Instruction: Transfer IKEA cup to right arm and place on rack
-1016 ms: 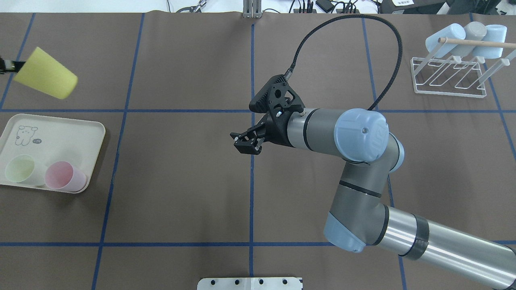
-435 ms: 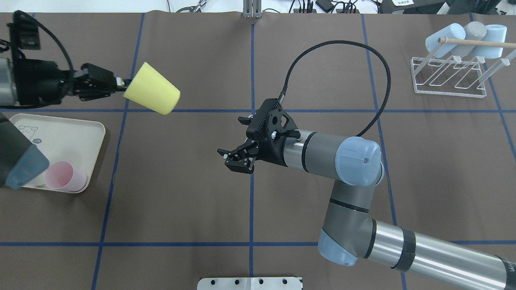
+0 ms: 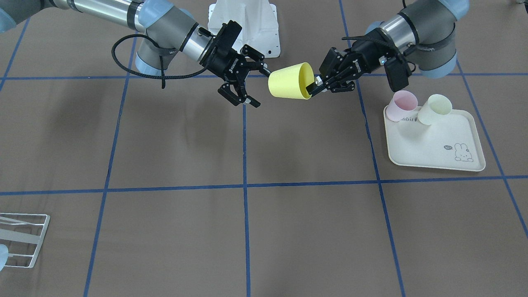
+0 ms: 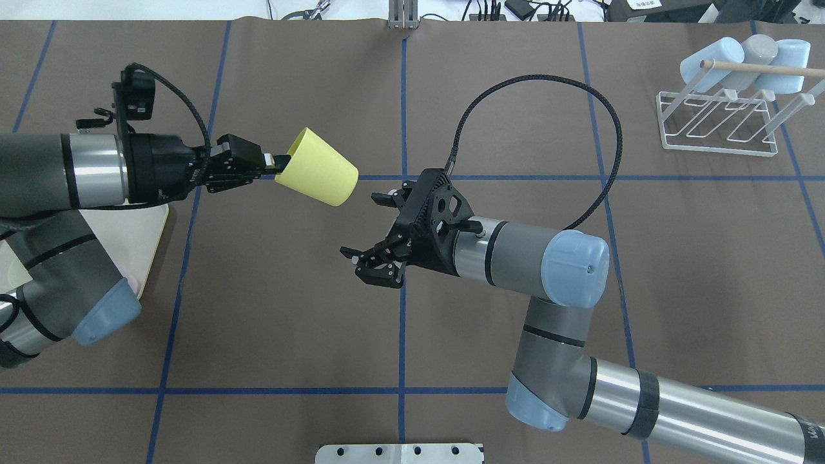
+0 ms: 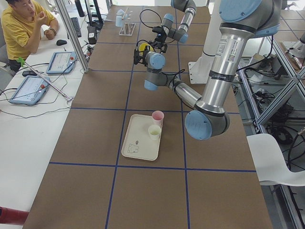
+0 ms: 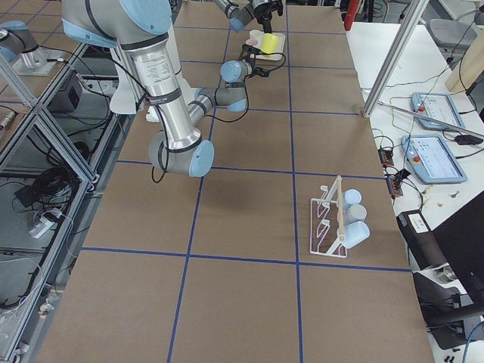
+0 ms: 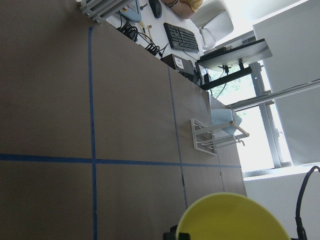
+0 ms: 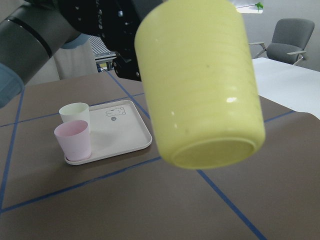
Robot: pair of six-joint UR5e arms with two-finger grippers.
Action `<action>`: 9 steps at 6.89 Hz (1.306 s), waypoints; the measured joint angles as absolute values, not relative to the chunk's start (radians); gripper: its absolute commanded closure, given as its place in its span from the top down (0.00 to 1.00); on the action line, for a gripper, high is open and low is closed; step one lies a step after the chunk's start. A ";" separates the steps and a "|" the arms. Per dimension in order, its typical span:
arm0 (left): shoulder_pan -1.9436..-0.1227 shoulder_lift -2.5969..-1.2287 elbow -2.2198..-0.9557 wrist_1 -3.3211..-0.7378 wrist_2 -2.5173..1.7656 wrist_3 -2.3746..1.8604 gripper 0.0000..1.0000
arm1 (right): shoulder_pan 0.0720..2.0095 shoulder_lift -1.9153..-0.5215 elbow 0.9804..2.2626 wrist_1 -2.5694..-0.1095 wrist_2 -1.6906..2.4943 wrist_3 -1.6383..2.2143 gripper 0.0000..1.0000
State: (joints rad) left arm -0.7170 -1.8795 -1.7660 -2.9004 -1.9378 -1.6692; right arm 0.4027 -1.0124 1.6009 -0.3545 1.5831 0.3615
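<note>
Midair, yellow cup [image 4: 316, 166] pinched by left end effector [image 4: 278, 164], base toward spread right end effector [image 4: 364, 225].

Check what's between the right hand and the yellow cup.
Nothing. In the overhead view only a stretch of air over the brown mat separates the open right hand from the yellow cup.
</note>
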 measured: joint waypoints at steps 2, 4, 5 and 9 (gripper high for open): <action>-0.655 -1.892 -1.764 -2.876 -1.900 -1.664 0.00 | 0.402 -1.011 1.600 -0.350 1.583 0.361 0.99; -0.630 -1.885 -1.762 -2.873 -1.893 -1.661 0.00 | 0.404 -1.010 1.602 -0.350 1.583 0.360 0.99; -0.624 -1.882 -1.757 -2.873 -1.892 -1.660 0.00 | 0.404 -1.010 1.603 -0.350 1.583 0.360 0.99; -0.620 -1.881 -1.744 -2.873 -1.891 -1.660 0.00 | 0.405 -1.010 1.605 -0.350 1.583 0.360 0.44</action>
State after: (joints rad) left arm -0.6198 -1.8807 -1.7445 -2.8731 -1.8914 -1.6598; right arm 0.4050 -1.0103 1.6045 -0.3497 1.5834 0.3605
